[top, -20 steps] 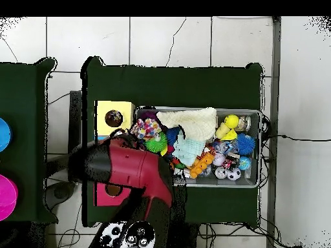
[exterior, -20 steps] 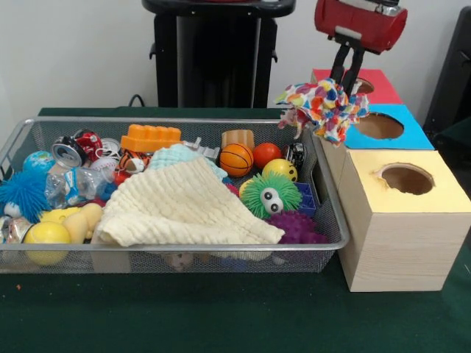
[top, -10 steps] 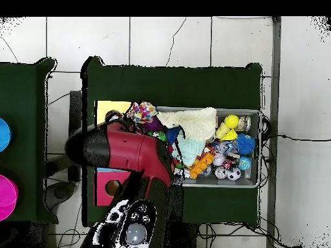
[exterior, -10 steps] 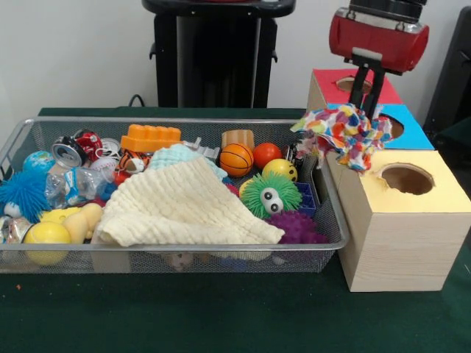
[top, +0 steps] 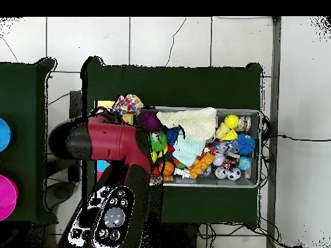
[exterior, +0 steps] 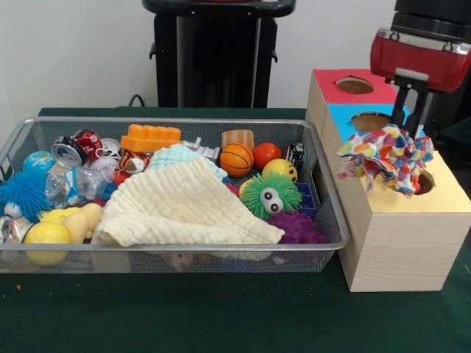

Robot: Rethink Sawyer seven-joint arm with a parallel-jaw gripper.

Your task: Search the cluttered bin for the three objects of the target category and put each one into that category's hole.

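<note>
My gripper [exterior: 409,126] hangs from the red arm and is shut on a white wad printed with red, blue, yellow and green patches [exterior: 387,157]. The wad hangs over the yellow top of the largest wooden box [exterior: 401,224] and in the front view hides most of its round hole [exterior: 424,184]. In the overhead view the wad [top: 128,104] shows past the arm's tip, left of the bin. The silver wire-mesh bin [exterior: 335,220] stands to the left of the boxes, full of toys. No other printed wad shows in the bin.
The blue-topped box [exterior: 370,122] and the red-topped box [exterior: 353,85] stand behind the yellow one. The bin holds a cream knitted cloth [exterior: 184,207], a mint cloth [exterior: 179,154], a green spiky ball with eyes [exterior: 271,195], a purple spiky ball [exterior: 296,226], balls, cans.
My gripper has carried the printed wad from over the bin's right end, past the blue-topped box, to over the yellow box's edge, beside its hole, and a little lower.
</note>
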